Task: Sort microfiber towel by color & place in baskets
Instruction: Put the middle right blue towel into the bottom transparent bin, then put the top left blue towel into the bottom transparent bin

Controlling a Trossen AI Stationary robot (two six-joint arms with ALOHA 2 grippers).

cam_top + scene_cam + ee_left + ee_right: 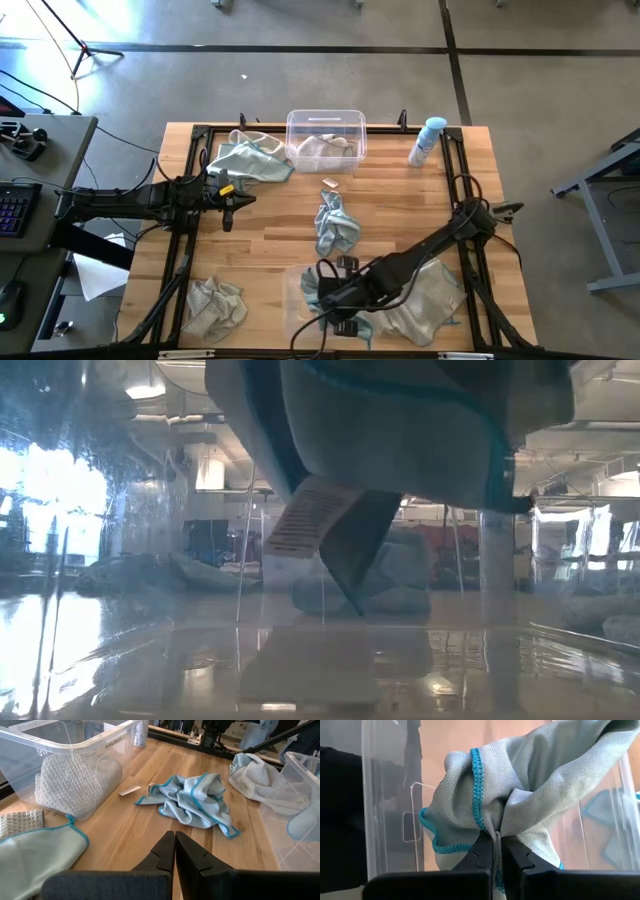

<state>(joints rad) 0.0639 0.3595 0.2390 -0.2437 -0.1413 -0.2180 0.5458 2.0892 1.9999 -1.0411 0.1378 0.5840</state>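
A: Table (pixel 400 215), butcher-block wood, black frame round it. Baskets?

B: Two clear plastic tubs, rounded corners. Far basket (pixel 326 133) holds a beige waffle-weave towel (pixel 75 782). Near basket (pixel 300 300) sits under the right arm.

A: Right gripper (pixel 494 851)?

B: Fingers clamped on a teal towel (pixel 530 785), smooth weave, bright blue stitched hem. Cloth bunched at the pinch, hanging down over the near basket; white label (pixel 305 515) dangles below it.

A: Left gripper (pixel 174 851)?

B: Fingers pressed together, holding nothing, over the table's left side.

A: Loose cloth?

B: Crumpled teal towel (pixel 335 222) mid-table, long axis running far-to-near. Spray bottle (pixel 427 141) stands at the far right.
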